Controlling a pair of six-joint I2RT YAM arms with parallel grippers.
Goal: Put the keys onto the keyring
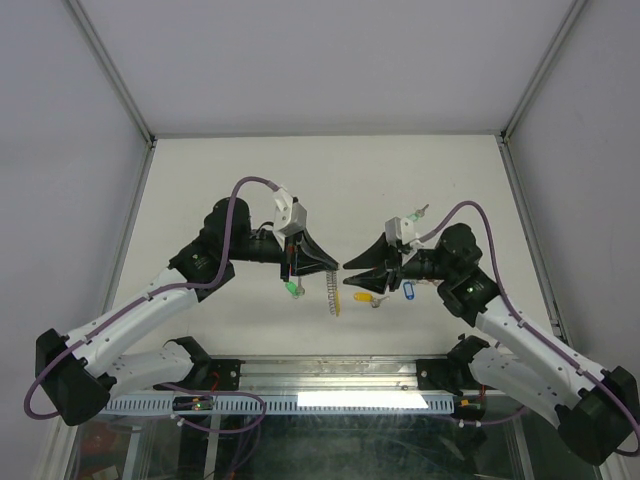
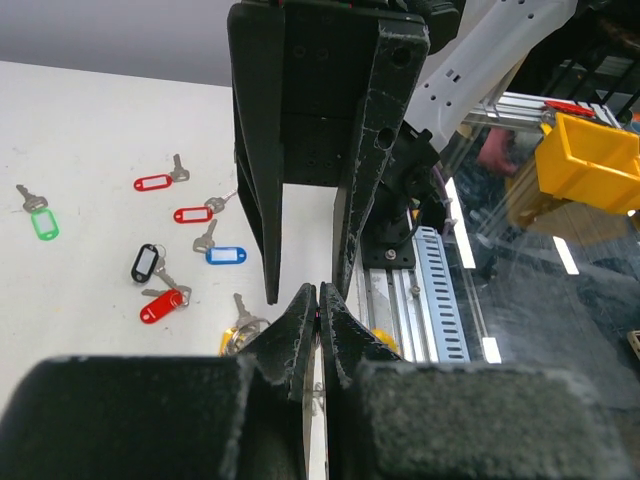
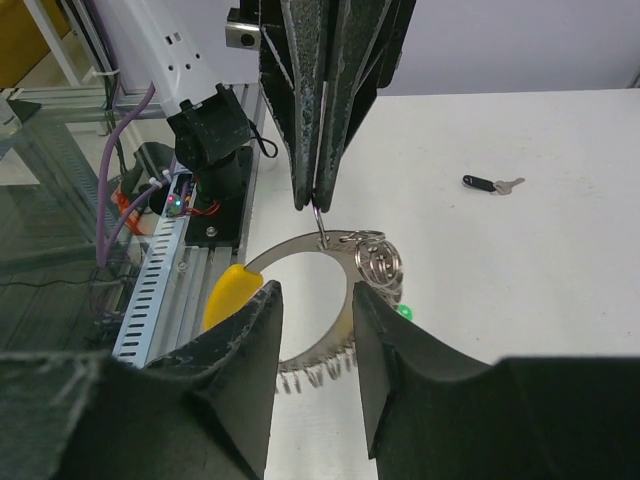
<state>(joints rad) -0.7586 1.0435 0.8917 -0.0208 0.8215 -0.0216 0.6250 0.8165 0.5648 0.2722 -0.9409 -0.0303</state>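
My left gripper (image 1: 333,266) (image 2: 318,292) is shut on the top of the keyring (image 3: 300,247) (image 1: 332,288) and holds it above the table. The silvery ring has a coiled lower arc and a yellow segment (image 3: 228,292). Small split rings (image 3: 378,258) and a green tag (image 3: 403,312) show at its right side. My right gripper (image 3: 315,295) (image 1: 350,266) faces the left one tip to tip, open, its fingertips just short of the ring. Keys lie loose on the table: green (image 2: 44,222), red (image 2: 153,182), blue (image 2: 226,254), black (image 2: 145,262).
More keys lie near the right arm: a yellow-tagged one (image 1: 362,296), a blue one (image 1: 408,290), a green one (image 1: 415,215). A black-tagged key (image 3: 490,184) lies farther out. The slotted metal rail (image 1: 300,402) runs along the near table edge, with a yellow bin (image 2: 585,160) beyond it.
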